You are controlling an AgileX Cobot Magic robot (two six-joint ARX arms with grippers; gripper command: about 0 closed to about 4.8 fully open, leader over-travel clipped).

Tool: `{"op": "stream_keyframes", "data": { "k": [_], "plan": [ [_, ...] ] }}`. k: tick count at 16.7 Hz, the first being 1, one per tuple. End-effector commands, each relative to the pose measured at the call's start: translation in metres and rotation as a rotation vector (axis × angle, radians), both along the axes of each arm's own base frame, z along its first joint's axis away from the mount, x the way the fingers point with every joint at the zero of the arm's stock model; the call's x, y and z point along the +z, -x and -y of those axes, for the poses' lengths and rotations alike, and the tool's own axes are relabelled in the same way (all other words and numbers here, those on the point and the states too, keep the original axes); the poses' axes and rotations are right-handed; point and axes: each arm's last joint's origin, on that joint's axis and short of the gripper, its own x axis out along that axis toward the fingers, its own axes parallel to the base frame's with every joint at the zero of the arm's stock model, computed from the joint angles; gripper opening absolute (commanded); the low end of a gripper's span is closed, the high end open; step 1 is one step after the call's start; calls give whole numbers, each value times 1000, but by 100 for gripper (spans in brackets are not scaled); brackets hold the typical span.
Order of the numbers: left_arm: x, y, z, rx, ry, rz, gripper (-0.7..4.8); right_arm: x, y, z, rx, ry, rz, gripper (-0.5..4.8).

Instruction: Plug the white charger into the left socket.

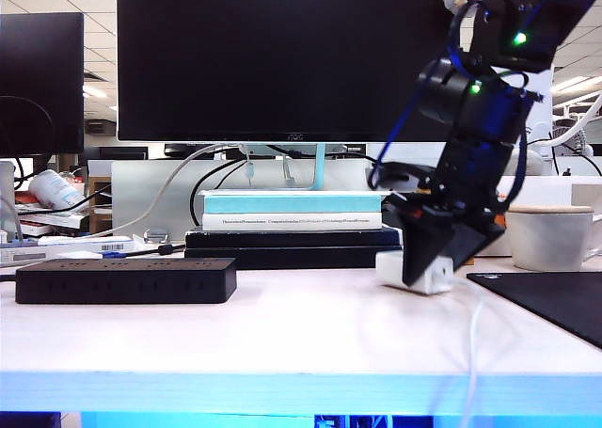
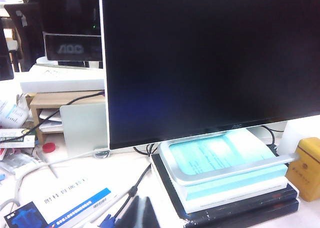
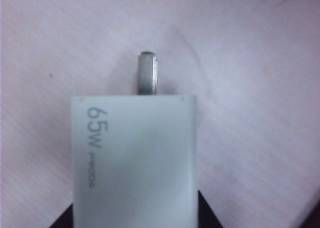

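The charger (image 1: 414, 270) lies on the worktop (image 1: 301, 334) at the right of the exterior view, just in front of the book stack (image 1: 292, 223) under the monitor (image 1: 282, 56). The right tool (image 1: 435, 259) is down over it, tilted, its dark fingers straddling the white block. This low, angled approach suits a pick-up from the worktop. Whether the fingers are already clamped on the charger cannot be told: no frame shows contact clearly.

The power strip (image 1: 125, 281) lies well apart, at the left of the worktop. The socket is on its top face, which the exterior view sees only side-on, so no single outlet shows. The charger must be lifted and carried across to it.

The right wrist view adds what the exterior view lacks. The charger (image 3: 134, 163) fills the frame, with its "65W" marking and a metal prong (image 3: 148, 72) projecting from the end away from the tool. Dark finger edges (image 3: 75, 215) show on both sides of the block. With the prong pointing outward, the charger is judged well oriented for insertion once turned downward.

The left tool appears only as fingertips at the bottom of the left wrist view; it is fully closed and empty as far as can be judged. The left wrist view shows mainly the monitor (image 2: 210, 62) and the books (image 2: 225, 173), which suggests that arm is parked clear.

A thin white cable (image 1: 473, 353) trails off the front edge and may drag during transfer.
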Motion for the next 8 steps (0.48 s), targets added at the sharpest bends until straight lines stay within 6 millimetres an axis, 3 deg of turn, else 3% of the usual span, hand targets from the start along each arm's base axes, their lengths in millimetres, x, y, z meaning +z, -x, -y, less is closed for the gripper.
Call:
{"op": "stream_keyframes", "data": {
  "k": [1,3,5,8],
  "plan": [
    [3,1,0,-3,-30,31,-5,32,-11,-6,-16,-118,35,39],
    [3,1,0,-15,-93,51,-5,61,-18,-12,-27,-283,28,39],
    [3,2,2,-83,-193,90,-5,97,-23,-21,-16,-556,-47,39],
    [8,-5,18,-268,-457,305,-5,150,-29,-32,-21,-1038,-364,40]
  ]
}}
